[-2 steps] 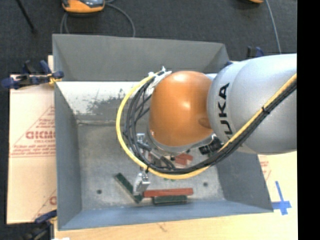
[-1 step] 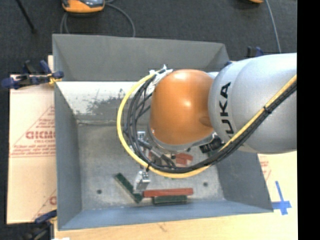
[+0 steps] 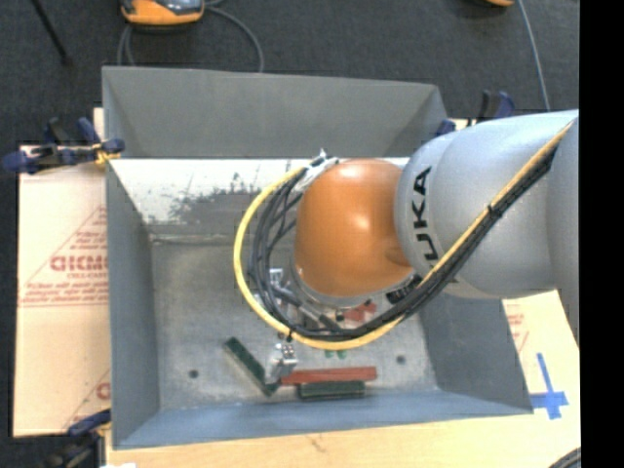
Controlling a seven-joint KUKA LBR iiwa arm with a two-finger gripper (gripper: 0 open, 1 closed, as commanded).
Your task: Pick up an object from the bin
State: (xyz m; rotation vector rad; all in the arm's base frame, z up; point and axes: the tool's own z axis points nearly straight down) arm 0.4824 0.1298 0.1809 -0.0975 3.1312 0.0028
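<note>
My gripper [image 3: 285,357] hangs low over the front middle of the bin floor, below the orange cover. Just left of it lies a dark green flat strip [image 3: 244,361], set at a slant, its lower end reaching under the gripper. Right of the gripper a red-brown bar [image 3: 330,374] lies flat along the front wall, its left end next to the gripper tip. A dark green bar [image 3: 331,390] lies directly in front of the red-brown one, parallel to it. Whether the gripper touches any of them is hidden.
A small red thing [image 3: 362,312] peeks out beneath the arm's cover near the bin's middle. The arm and its cables cover the bin's centre and right side. The left half of the floor is bare grey metal.
</note>
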